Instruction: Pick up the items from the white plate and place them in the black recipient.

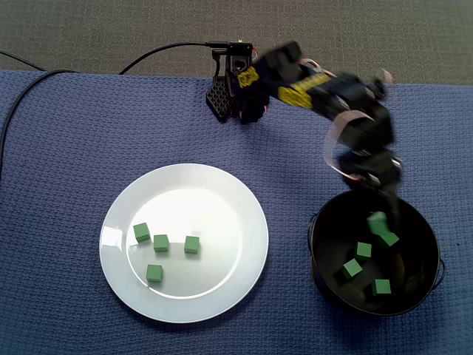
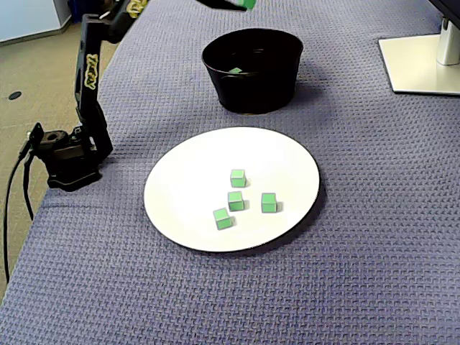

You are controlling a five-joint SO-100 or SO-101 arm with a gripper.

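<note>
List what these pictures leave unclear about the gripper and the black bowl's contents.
- Gripper: smeared by motion blur in a fixed view, and cut off by the top edge in a fixed view. Open or shut cannot be told.
- Green cube at that top edge: whether it is gripped is cut off.
- Black bowl: its near wall hides most of the inside in one fixed view, and only one cube shows there.
- Cube count in the bowl: the blurred arm covers part of it.

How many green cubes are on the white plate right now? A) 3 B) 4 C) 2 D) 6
B: both fixed views show four green cubes lying on the white plate, grouped near its middle.
</note>
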